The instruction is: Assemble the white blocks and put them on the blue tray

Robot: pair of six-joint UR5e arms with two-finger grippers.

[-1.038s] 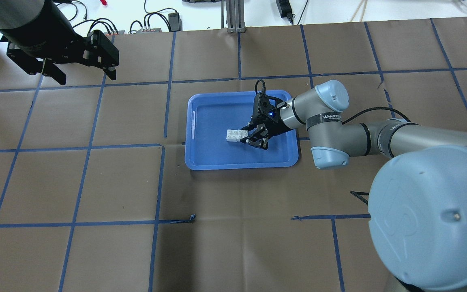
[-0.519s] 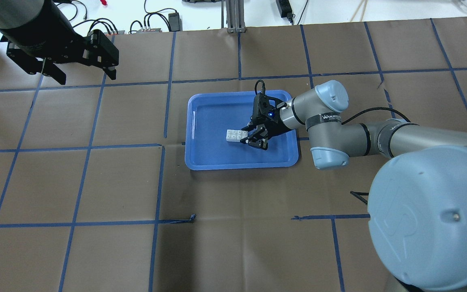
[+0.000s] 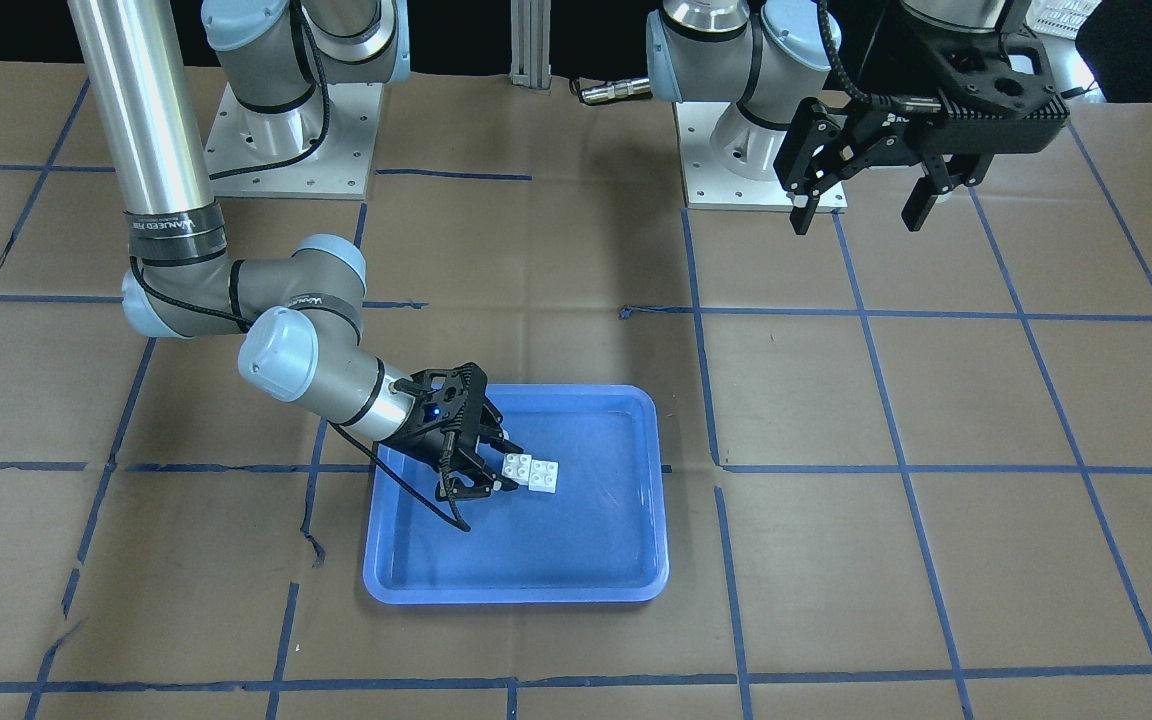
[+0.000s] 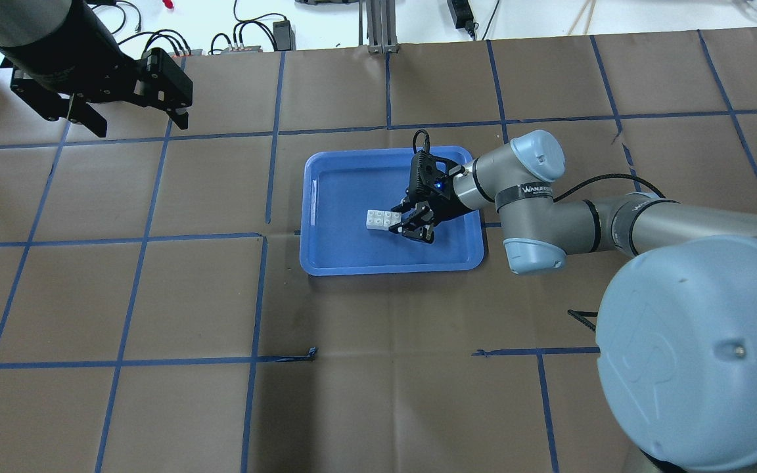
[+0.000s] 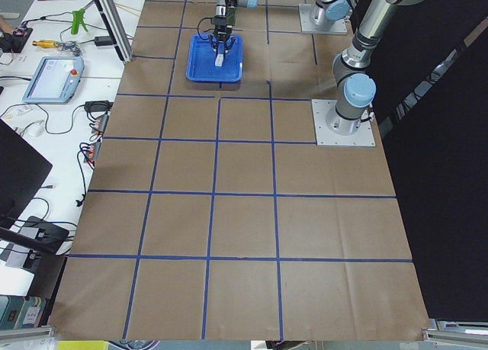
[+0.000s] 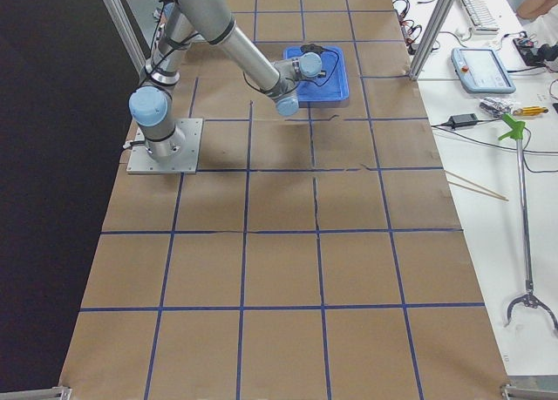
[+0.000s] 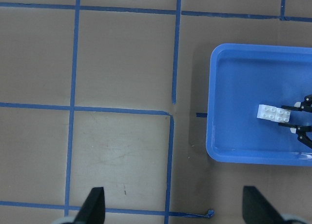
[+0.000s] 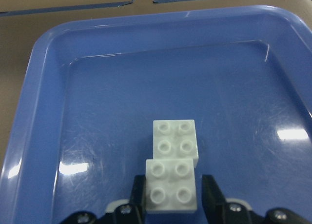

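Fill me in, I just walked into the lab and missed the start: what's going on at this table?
The right gripper is low inside the blue tray, its fingers part open around one of the two white blocks. The second block sits right against it, studs up. Whether they are clicked together is unclear. The left gripper hangs open above the table, well away from the tray, holding nothing.

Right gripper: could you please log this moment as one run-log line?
right gripper: jaws part open around near white block | both white blocks in blue tray | left gripper: open, empty
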